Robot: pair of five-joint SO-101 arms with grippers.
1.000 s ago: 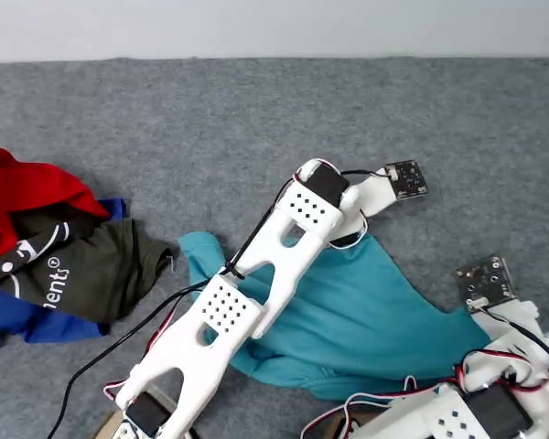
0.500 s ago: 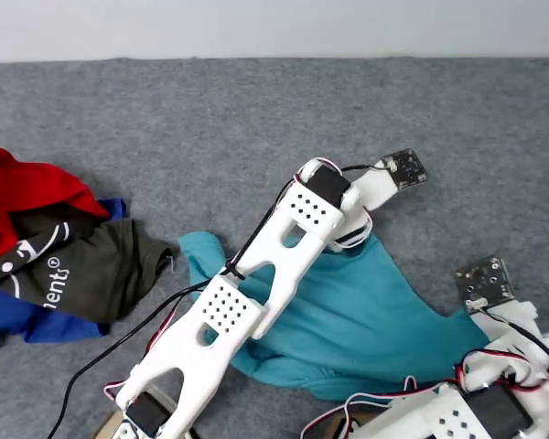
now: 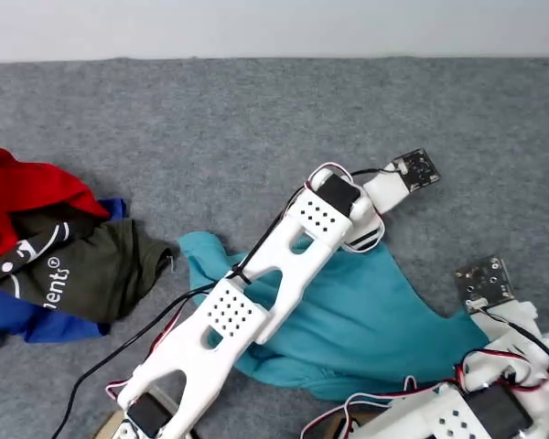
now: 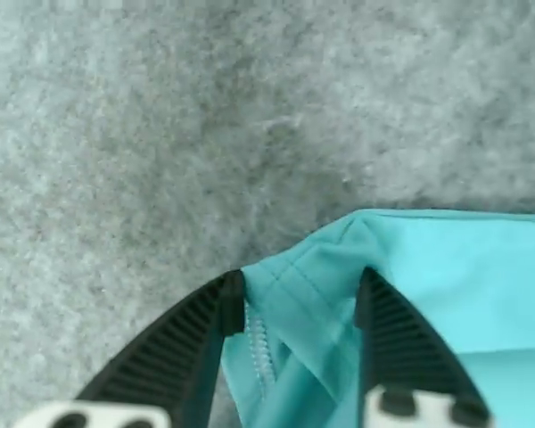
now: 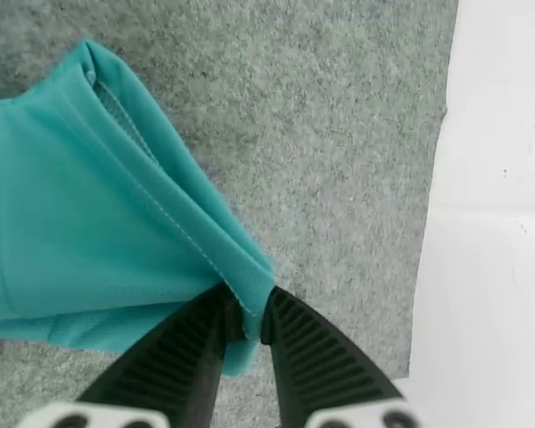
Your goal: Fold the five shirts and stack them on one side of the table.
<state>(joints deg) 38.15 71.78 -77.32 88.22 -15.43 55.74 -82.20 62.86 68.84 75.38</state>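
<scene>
While the teal shirt [image 3: 366, 311] lies spread mid-table, unfolded, the right gripper [image 5: 250, 308] pinches its hem. The left gripper [image 4: 299, 285] straddles another corner, jaws apart. The crumpled shirt pile [image 3: 64, 261] waits well apart. Judged: nothing folded yet.

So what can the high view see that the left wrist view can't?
Only the high view: the pile of red, dark and blue shirts and a long white arm over the teal shirt. Only the left wrist view: the left end effector up close, its ridged black fingers either side of a teal fold. Both: the teal shirt on the grey table.
</scene>
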